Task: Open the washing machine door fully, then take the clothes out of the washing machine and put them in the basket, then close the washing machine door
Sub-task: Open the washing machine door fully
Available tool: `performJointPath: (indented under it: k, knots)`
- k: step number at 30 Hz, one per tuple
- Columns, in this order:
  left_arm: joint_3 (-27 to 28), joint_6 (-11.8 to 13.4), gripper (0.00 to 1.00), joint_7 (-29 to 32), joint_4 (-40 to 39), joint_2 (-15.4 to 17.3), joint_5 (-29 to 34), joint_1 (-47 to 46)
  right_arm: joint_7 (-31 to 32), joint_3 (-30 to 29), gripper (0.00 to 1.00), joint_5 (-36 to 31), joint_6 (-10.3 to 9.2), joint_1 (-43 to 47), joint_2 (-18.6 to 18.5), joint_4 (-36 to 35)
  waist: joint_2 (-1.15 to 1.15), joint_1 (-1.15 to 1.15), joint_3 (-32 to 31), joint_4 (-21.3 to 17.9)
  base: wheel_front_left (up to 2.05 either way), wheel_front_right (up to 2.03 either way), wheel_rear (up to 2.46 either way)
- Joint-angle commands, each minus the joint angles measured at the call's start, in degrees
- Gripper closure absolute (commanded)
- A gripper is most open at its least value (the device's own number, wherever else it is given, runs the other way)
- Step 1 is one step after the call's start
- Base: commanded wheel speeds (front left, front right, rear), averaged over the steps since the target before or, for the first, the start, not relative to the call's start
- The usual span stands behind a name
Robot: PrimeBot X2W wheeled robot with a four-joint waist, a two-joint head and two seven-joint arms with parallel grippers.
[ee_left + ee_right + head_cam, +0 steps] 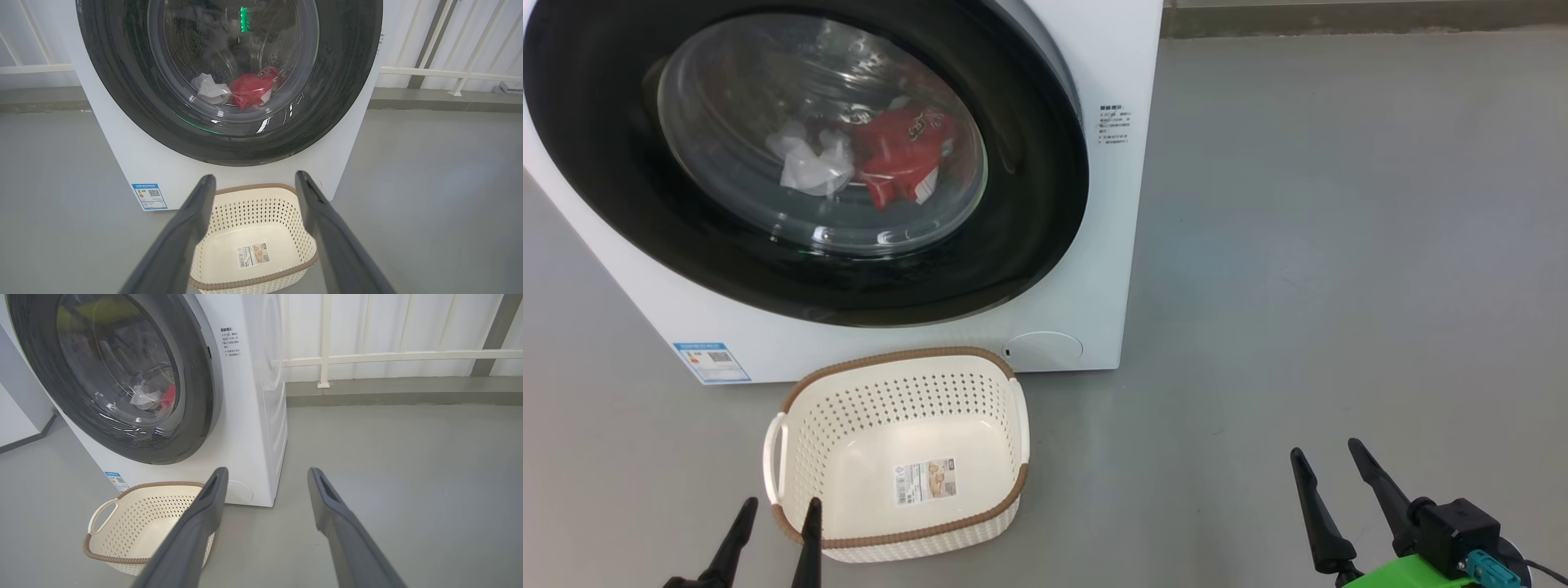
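We see the door point(1029, 245) shut flat against the washer point(1131, 122). Through its glass point(727, 90) the clothes point(894, 159) lie low inside, a red piece touching a white one on its left. Reflections blur the glass, so there may be more than these two. The basket point(894, 363) stands on the floor point(1298, 245) just before the washer, below the door, with a sticker point(925, 480) on its bottom. Our left gripper point(781, 501) hangs at the basket's near left rim, fingers spread and free. Our right gripper point(1325, 447) is spread and free too, well to the basket's right.
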Motion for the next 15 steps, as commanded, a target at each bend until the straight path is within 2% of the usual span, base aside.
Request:
performJointPath:
  k: [1,9,10,11,12,15]
  knots:
    - [2.08,-0.18,0.00,-0.70,-1.30,0.41,-0.43,-0.97,-0.69,1.38,0.00,-0.52,0.09,-0.43,-0.27,-1.53,0.00,0.00,-0.04,0.01,0.00,0.00,0.00]
    - [1.78,-0.18,0.00,-0.70,-1.49,0.25,-0.68,-0.95,-0.69,1.48,0.00,0.04,0.09,-1.23,-0.23,-1.84,0.00,0.00,-0.02,0.27,0.00,0.00,0.00]
    - [1.74,-0.18,0.00,-0.70,-1.53,0.22,-0.72,-0.98,-0.69,1.61,0.33,0.29,0.09,-1.59,-0.27,-1.88,0.00,0.00,0.04,0.29,0.00,0.00,0.00]
    - [1.69,-0.18,0.00,-0.70,-1.58,0.20,-0.77,-1.04,-0.69,1.78,0.60,0.59,0.09,-2.03,-0.29,-1.92,0.00,0.00,0.12,0.33,0.00,0.00,0.00]
    - [1.61,-0.18,0.00,-0.70,-1.61,0.17,-0.82,-1.11,-0.69,1.98,0.99,0.96,0.09,-2.54,-0.27,-2.00,0.00,0.00,0.21,0.35,0.00,0.00,0.00]
    - [1.16,-0.18,0.00,-0.70,-1.74,0.16,-1.01,-1.51,-0.69,2.57,1.00,3.27,0.09,-5.59,-0.05,-2.91,0.00,0.00,0.79,0.50,0.00,0.00,0.00]
